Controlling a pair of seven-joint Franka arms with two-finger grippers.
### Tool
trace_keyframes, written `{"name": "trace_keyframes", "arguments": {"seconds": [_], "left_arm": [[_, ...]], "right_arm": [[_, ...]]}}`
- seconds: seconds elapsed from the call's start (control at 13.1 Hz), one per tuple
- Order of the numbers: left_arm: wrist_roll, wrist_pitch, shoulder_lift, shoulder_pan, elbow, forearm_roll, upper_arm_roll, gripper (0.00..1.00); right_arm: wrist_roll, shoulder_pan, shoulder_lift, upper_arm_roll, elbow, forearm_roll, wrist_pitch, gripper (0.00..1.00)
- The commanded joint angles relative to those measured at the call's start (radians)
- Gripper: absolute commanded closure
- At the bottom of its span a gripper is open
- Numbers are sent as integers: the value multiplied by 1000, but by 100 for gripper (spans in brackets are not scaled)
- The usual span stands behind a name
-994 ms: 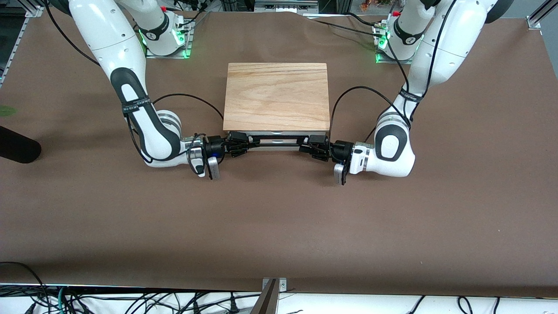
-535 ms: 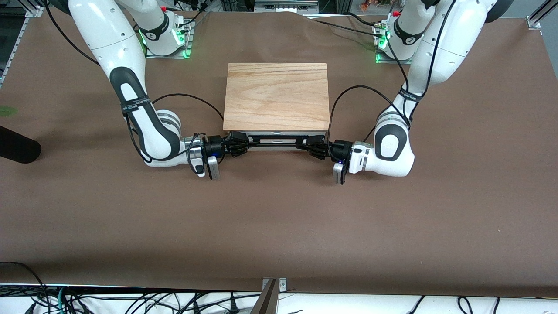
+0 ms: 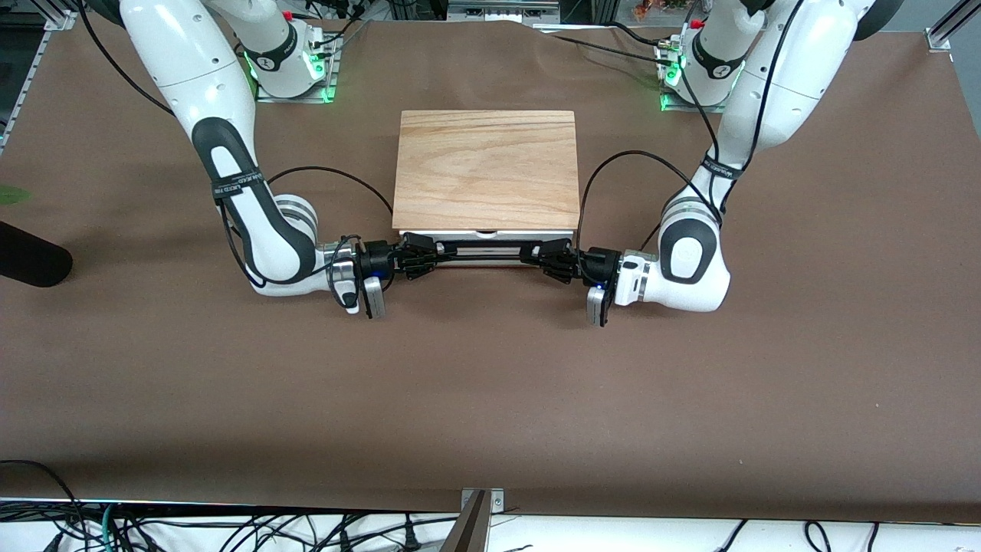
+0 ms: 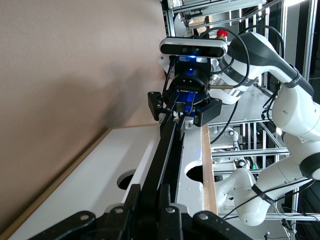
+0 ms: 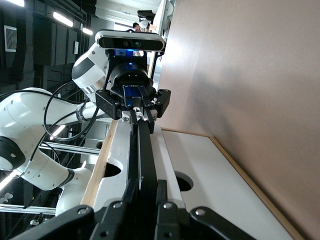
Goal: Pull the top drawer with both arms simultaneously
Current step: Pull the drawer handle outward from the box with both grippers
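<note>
**Q:** Black bar handle (image 3: 484,254) — where does it sit against your tools?

**A:** It runs straight between my two grippers. My right gripper (image 3: 420,255) is clenched on the end toward the right arm's side of the table, my left gripper (image 3: 546,259) on the end toward the left arm's side. Both wrists lie low and level, pointing at each other along the bar.

**Q:** Grip confirmed from the wrist cameras?

**A:** Yes. In the left wrist view my own fingers (image 4: 134,197) press on the handle, which runs on to the right gripper (image 4: 183,111) at the other end. The right wrist view mirrors this: fingers (image 5: 161,192) closed on the bar, the left gripper (image 5: 136,109) gripping the other end.

**Q:** And the top drawer?

**A:** The top drawer (image 3: 484,235) lies directly behind the bar I hold. Its white front panel shows as a narrow strip just proud of the cabinet box (image 3: 486,169), on the edge nearer the front camera. In the wrist views the white panel (image 4: 95,175) has round cut-outs beside the bar, and a light-wood edge borders it.

**Q:** Table?

**A:** Brown table surface (image 3: 490,399); the cabinet stands on it midway between my two bases.
</note>
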Motion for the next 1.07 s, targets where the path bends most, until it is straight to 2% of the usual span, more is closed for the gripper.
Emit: {"name": "trace_keyframes", "arguments": {"seconds": [0.0,0.61,0.99], "left_arm": [[-7,13,54,7,92,-12,-1,85],[-155,17,239,4,396,-6,40,85],[-172,88,299,-2,496,-6,45,87]], "right_arm": [[-53,-7,59,-1,126,11,15,100],[126,-9,176,-6,378,5,35,100],[215,-7,240,-9,519,8,98,100]]}}
